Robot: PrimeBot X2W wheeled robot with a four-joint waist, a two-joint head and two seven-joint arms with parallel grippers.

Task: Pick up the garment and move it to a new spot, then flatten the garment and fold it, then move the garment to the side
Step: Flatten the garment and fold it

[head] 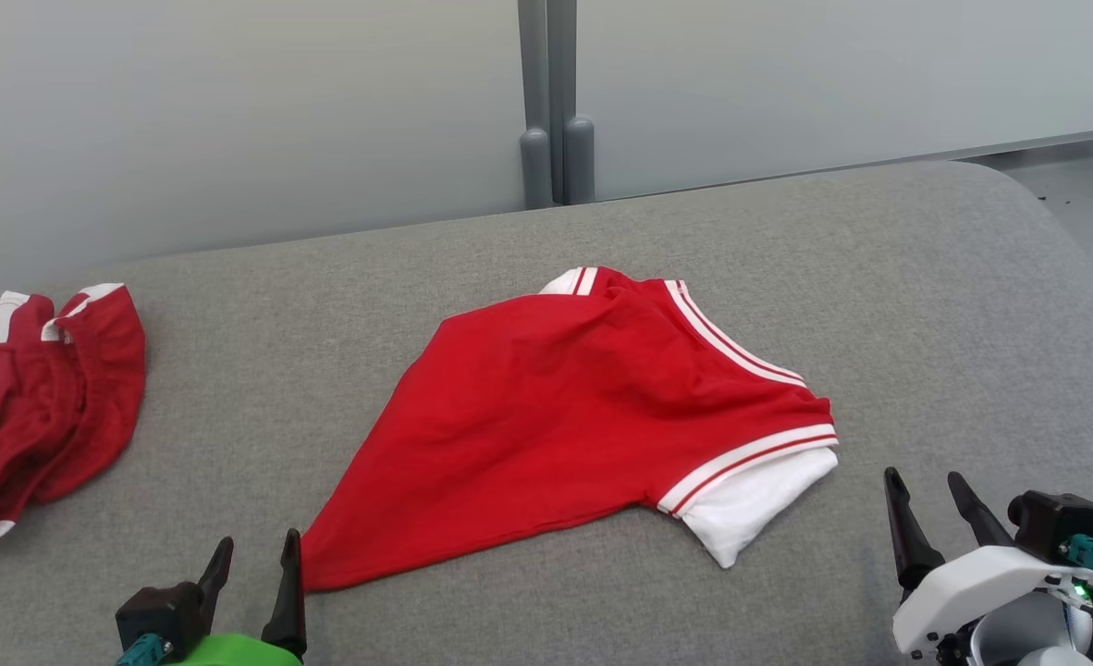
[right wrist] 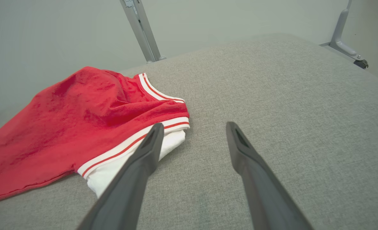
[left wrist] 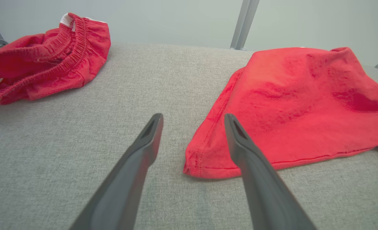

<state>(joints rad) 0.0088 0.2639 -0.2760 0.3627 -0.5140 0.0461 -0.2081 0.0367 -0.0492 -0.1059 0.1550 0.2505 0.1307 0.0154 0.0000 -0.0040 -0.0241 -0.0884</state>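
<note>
Red short-sleeved fabric shirt with white sleeve and red-and-white striped trim (head: pixel 556 416): lying on the grey fabric-covered tabletop (head: pixel 926 277), about centre of the head view. It is spread roughly flat, with some wrinkles, and nothing is holding it. The body tapers to a hem corner pointing at 7 o'clock. The white sleeve end sticks out at 4 o'clock, and a striped edge runs along the 2 o'clock side.

Left jaws: seen at 7 o'clock in the head view, standing apart and empty. In the left wrist view the shirt's hem corner is seen just beside the dark finger (left wrist: pixel 249 166) at 4 o'clock and partly overlapped by it. Contact cannot be told.

Right jaws: seen at 4 o'clock in the head view, standing apart and empty, near the white sleeve but clear of it. In the right wrist view the sleeve is partly covered by the finger (right wrist: pixel 144 153) at 7 o'clock.

Crumpled red fabric shorts with elastic waistband and white trim (head: pixel 38 398): at 9 o'clock on the tabletop, well apart from the shirt.

Two grey upright posts (head: pixel 556 157) are seen at 12 o'clock, behind the tabletop's far edge.
</note>
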